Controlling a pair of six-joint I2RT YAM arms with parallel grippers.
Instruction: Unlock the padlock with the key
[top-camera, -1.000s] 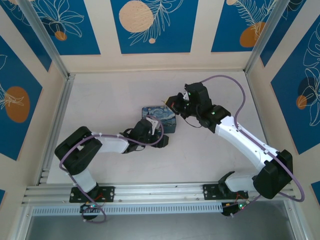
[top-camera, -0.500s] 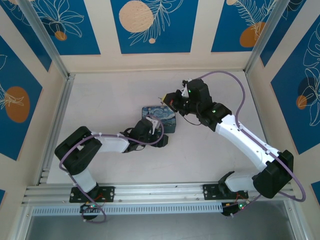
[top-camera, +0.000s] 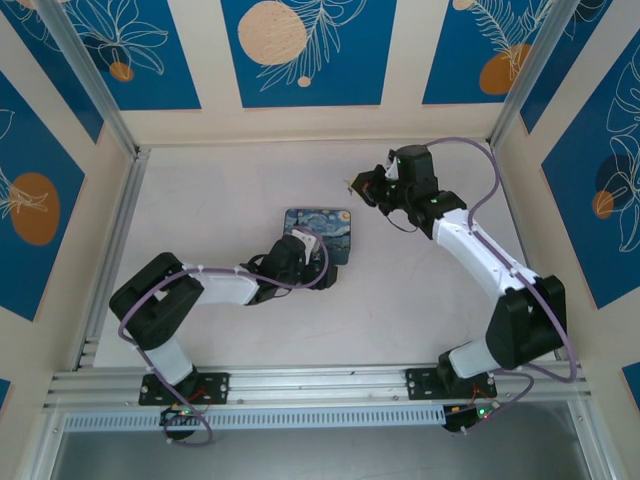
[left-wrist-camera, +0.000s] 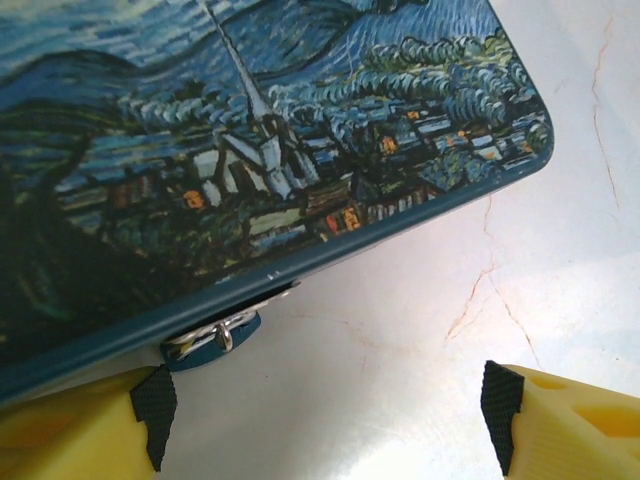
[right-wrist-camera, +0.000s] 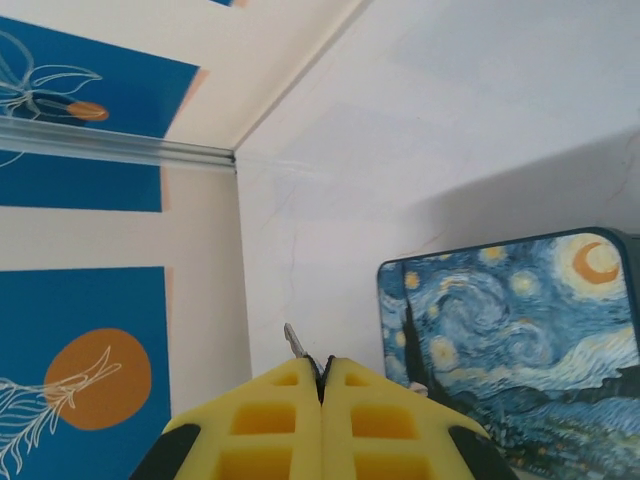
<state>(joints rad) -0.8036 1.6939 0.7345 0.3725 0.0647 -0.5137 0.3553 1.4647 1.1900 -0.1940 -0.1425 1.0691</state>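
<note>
In the left wrist view, the left gripper stood wide open and held nothing. Its two yellow fingers sat in the lower corners of the frame, each tipped with a black pad, with bare pale table between them. The padlock lay in the lower left of that frame. Its small bluish body and thin metal shackle were tucked against the lower edge of the starry-night box. It sat just above and just inside the left-hand pad, at the far left end of the gap between the fingers. Whether it touched the pad could not be told.

In the right wrist view, the right gripper was closed tight at the bottom centre of the frame, its yellow fingers pressed together. The key was pinched in their seam, a thin grey sliver poking out and leaning toward the upper left. The box sat at the lower right of that frame, apart from the key. In the top view, this gripper was right of centre in the upper half, beyond the box's upper right corner and well apart from the padlock.
</note>
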